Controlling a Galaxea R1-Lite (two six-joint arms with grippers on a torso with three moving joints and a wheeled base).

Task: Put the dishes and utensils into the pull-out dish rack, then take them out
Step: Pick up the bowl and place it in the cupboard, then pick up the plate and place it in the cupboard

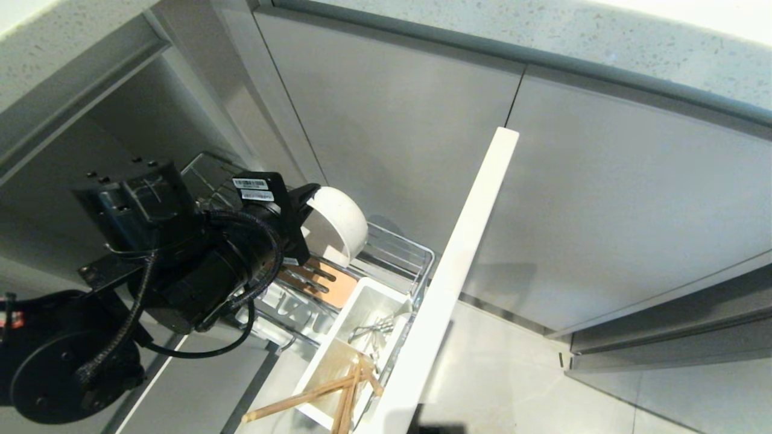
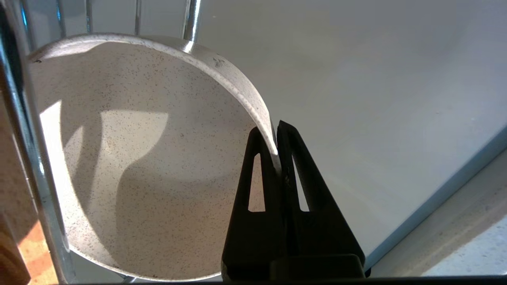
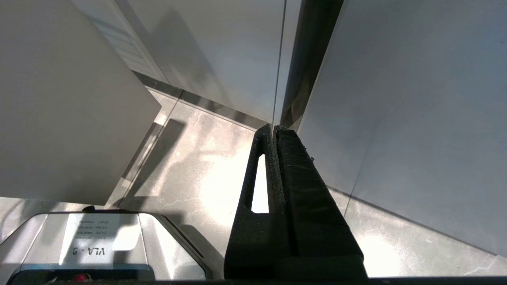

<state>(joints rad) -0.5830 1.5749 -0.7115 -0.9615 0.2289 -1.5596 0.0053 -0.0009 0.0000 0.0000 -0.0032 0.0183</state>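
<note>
A small speckled white bowl (image 1: 338,226) hangs tilted on its side over the pull-out dish rack (image 1: 401,250). My left gripper (image 1: 306,202) is shut on its rim. In the left wrist view the two black fingers pinch the bowl's (image 2: 150,166) thin edge, with the left gripper (image 2: 273,132) at the rim's right side. Below the bowl lies the rack's orange-brown slotted board (image 1: 330,284). The white utensil tub (image 1: 362,298) holds wooden chopsticks (image 1: 338,389), which lean out over its edge, and some thin silver utensils (image 1: 374,328). My right gripper (image 3: 274,127) is parked over the floor, shut and empty.
The rack's pale front panel (image 1: 467,253) stands out from the grey cabinet doors (image 1: 603,205). An open dark cabinet bay (image 1: 90,157) lies to the left behind my arm. Pale floor tiles (image 1: 506,374) and the robot's own base (image 3: 103,245) are below.
</note>
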